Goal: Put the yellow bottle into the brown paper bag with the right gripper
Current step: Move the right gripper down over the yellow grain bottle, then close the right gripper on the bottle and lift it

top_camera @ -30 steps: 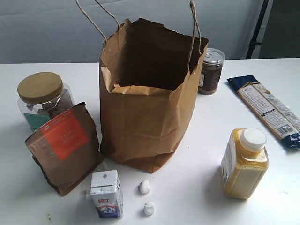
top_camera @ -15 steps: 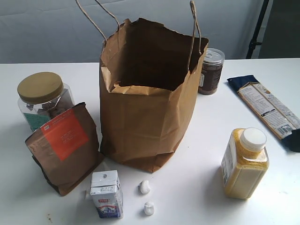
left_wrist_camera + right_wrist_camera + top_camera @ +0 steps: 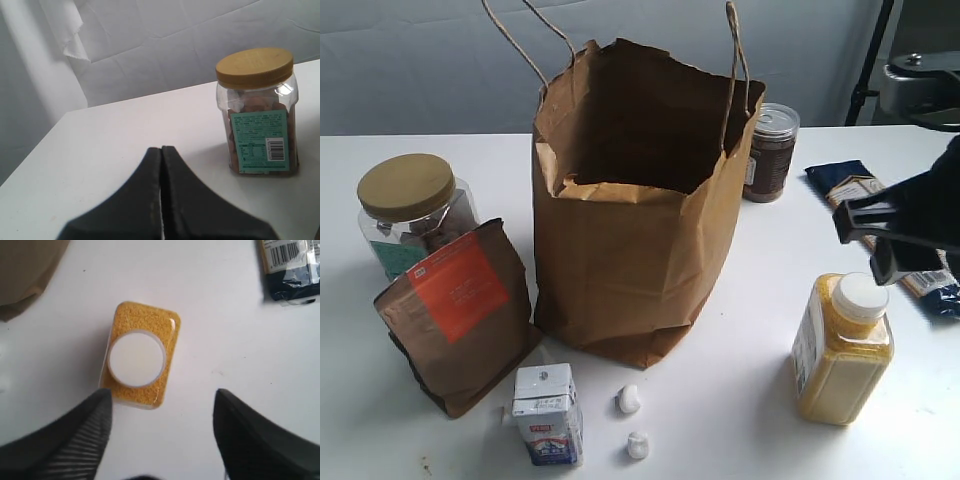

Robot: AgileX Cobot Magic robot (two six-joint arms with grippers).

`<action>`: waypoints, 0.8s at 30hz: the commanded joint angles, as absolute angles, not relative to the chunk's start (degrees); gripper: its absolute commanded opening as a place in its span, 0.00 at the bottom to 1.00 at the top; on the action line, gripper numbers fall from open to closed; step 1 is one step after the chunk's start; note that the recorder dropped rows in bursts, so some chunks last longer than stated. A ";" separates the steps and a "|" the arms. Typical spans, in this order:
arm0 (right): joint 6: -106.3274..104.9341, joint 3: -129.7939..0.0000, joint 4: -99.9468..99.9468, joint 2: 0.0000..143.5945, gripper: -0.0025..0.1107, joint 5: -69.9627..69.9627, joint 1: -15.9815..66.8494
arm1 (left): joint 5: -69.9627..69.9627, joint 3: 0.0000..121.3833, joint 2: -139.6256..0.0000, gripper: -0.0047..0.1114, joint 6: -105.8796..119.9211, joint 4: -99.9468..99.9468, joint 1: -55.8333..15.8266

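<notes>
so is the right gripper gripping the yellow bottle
No: in the right wrist view the right gripper hangs with its jaws wide open over the yellow bottle, which stands upright on the table.

**Tall bag mid-table, goods ringed around it**

The tall crumpled brown paper bag stands upright in the middle of the white table. To its left, a round gold-lidded clear jar stands behind a shorter brown pouch with an orange label. In front of the bag are a small white carton and, to the carton's right, two small white lumps. Behind the bag's right side stands a small dark-filled jar, and farther right lies a flat dark-blue packet. The squarish clear bottle of yellow grains stands at the front right, apart from the bag. The black right pincer hangs above the bottle's cap.
</notes>
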State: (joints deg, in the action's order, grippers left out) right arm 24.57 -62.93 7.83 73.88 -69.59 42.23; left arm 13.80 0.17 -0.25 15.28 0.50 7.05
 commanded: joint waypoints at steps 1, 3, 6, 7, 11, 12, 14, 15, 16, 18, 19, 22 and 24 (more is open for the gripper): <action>29.18 -63.42 9.42 77.13 0.68 -66.65 42.76 | 13.47 0.00 0.00 0.04 15.16 0.50 6.71; 29.18 -63.42 8.75 79.71 0.69 -64.36 42.76 | 13.47 0.00 0.00 0.04 15.16 0.50 6.71; 29.18 -63.42 9.01 83.71 0.69 -61.91 42.76 | 13.47 0.00 0.00 0.04 15.16 0.50 6.71; 29.18 -63.42 9.91 86.44 0.69 -61.59 42.76 | 13.47 0.00 0.00 0.04 15.16 0.50 6.71; 29.18 -59.61 10.22 90.88 0.69 -57.60 42.76 | 13.47 0.00 0.00 0.04 15.16 0.50 6.71; 28.89 -57.42 9.97 91.62 0.68 -54.78 42.76 | 13.47 0.00 0.00 0.04 15.16 0.50 6.71; 28.89 -55.20 9.06 91.78 0.57 -51.48 42.76 | 13.47 0.00 0.00 0.04 15.16 0.50 6.71; 28.89 -54.12 8.26 91.78 0.46 -50.05 42.76 | 13.47 0.00 0.00 0.04 15.16 0.50 6.71; 28.89 -53.26 7.78 91.63 0.33 -49.07 42.76 | 13.47 0.00 0.00 0.04 15.16 0.50 6.71; 28.89 -51.75 7.09 91.10 0.03 -47.63 42.76 | 13.47 0.00 0.00 0.04 15.16 0.50 6.71; 28.89 -51.35 7.35 90.72 0.02 -47.02 42.76 | 13.47 0.00 0.00 0.04 15.16 0.50 6.71; 28.74 -49.10 7.60 87.82 0.02 -43.27 42.76 | 13.47 0.00 0.00 0.04 15.16 0.50 6.71; 28.74 -46.80 7.74 83.80 0.02 -39.68 42.86 | 13.47 0.00 0.00 0.04 15.16 0.50 6.71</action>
